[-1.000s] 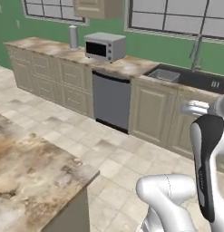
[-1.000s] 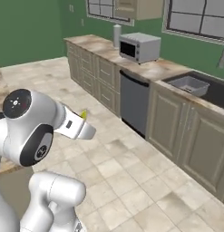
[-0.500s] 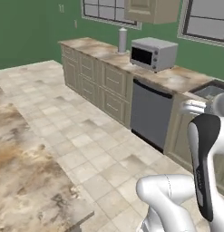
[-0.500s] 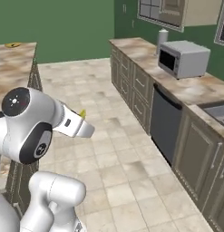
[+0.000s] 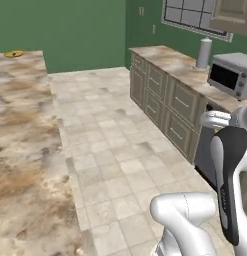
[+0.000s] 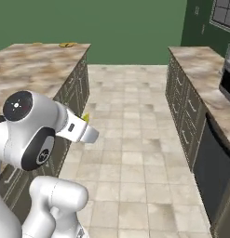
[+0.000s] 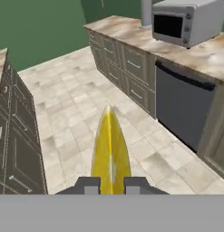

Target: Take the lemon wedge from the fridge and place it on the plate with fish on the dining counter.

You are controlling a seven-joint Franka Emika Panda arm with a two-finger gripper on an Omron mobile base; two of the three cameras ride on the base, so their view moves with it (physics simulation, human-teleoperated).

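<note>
In the hand view my gripper (image 7: 112, 185) is shut on the lemon wedge (image 7: 110, 149), a thin bright yellow slice standing up between the two fingertips. From the right base view a yellow tip of the wedge (image 6: 85, 118) peeks out past my white hand, above the floor beside the dining counter (image 6: 37, 62). The small yellow plate with fish (image 5: 14, 53) lies at the far end of the dining counter (image 5: 20, 130), well ahead of me; it also appears as the plate (image 6: 66, 45) there. The fridge is out of view.
A wall counter runs along the right with a microwave (image 5: 230, 75), a paper towel roll (image 5: 204, 52) and a dark dishwasher front (image 7: 183, 106). A tiled floor aisle (image 6: 130, 121) lies between the two counters. The dining counter's cabinet fronts (image 7: 16, 149) are close on my left.
The whole picture has swung: the base has turned, so the wall counter slid right and the dining counter with the plate came into view. The wedge stays in my gripper.
</note>
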